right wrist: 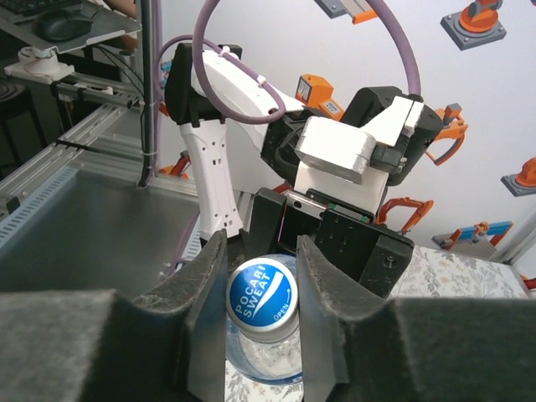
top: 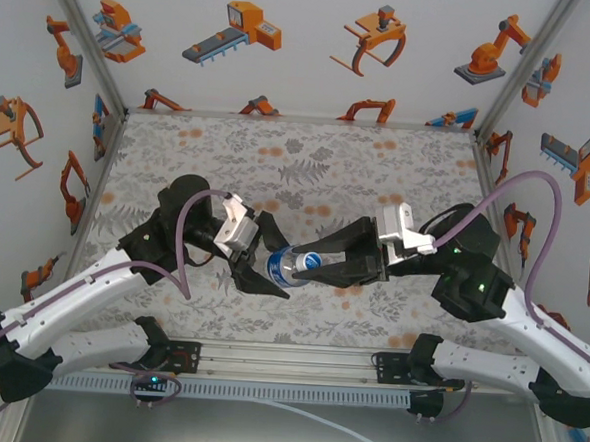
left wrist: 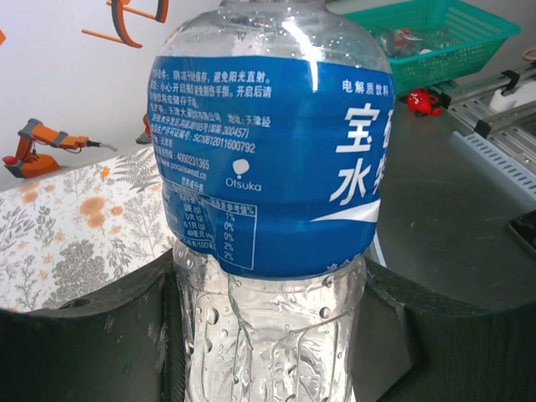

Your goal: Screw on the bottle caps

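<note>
So the biggest thing in the shot was the table (top: 309, 157), covered in a grey leafy cloth with orange flowers, boxed in by white walls with cartoon robot stickers on them. Both arms reached in from the near edge and met about mid-table. The left arm (top: 80, 288) came in from the left and the right arm (top: 510, 314) from the right, each with a purple cable looping over it.

Off to the side, the left wrist camera caught a green mesh basket (left wrist: 444, 42) sitting on a grey metal surface well away from the cloth. There was some stuff in it, but it was too blurry to make out.

The bottle (top: 297, 264) was the one with the blue label. It was held roughly upright off the cloth, strung between the two pincers. The left gripper (left wrist: 268, 335) was clamped around the clear, ribbed lower part just under the label, with its black fingers (left wrist: 92, 335) pressed in on both sides. There were little droplets inside the plastic.

The right gripper (right wrist: 262, 280) faced it from the other side. Its two padded fingers (right wrist: 209, 293) were pulled in snug against either side of the cap (right wrist: 262, 303), so it was gripping that. The cap was a small round blue-and-white one with POCARI SWEAT printed on top. It was sitting on the bottle's neck, though I couldn't tell how far it was threaded on.
</note>
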Controlling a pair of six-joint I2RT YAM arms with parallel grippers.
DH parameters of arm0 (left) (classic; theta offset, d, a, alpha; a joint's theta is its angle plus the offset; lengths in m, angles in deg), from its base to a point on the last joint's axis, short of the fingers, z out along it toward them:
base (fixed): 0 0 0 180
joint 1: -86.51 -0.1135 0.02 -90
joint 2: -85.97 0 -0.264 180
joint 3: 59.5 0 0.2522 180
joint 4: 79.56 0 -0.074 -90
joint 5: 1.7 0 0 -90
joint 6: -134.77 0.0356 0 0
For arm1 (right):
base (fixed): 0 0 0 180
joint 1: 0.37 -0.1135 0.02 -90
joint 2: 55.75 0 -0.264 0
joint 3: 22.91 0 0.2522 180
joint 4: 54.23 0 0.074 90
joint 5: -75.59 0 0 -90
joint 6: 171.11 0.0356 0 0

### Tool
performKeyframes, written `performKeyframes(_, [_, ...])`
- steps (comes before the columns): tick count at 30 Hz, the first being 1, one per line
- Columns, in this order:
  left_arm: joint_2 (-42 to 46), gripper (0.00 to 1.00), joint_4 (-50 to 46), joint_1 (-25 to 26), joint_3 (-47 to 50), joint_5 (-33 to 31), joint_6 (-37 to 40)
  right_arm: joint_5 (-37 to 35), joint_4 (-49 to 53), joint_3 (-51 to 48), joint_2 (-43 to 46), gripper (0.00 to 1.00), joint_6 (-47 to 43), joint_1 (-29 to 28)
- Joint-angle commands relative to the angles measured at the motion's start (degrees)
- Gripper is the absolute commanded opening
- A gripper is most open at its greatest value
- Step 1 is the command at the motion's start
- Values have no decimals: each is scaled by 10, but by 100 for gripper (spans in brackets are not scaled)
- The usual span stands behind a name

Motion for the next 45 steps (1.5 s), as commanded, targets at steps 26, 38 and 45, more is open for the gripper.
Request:
performKeyframes(26, [-56, 74, 78, 150, -20, -571, 86, -534, 56, -12, -17, 0, 104, 0])
performKeyframes(38, [-20, 97, -10, 40, -21, -587, 50, -385, 47, -24, -60, 0, 100, 201])
performKeyframes(45, [-9, 97, -59, -59, -26, -581, 0, -280, -101, -63, -168, 0, 84, 339])
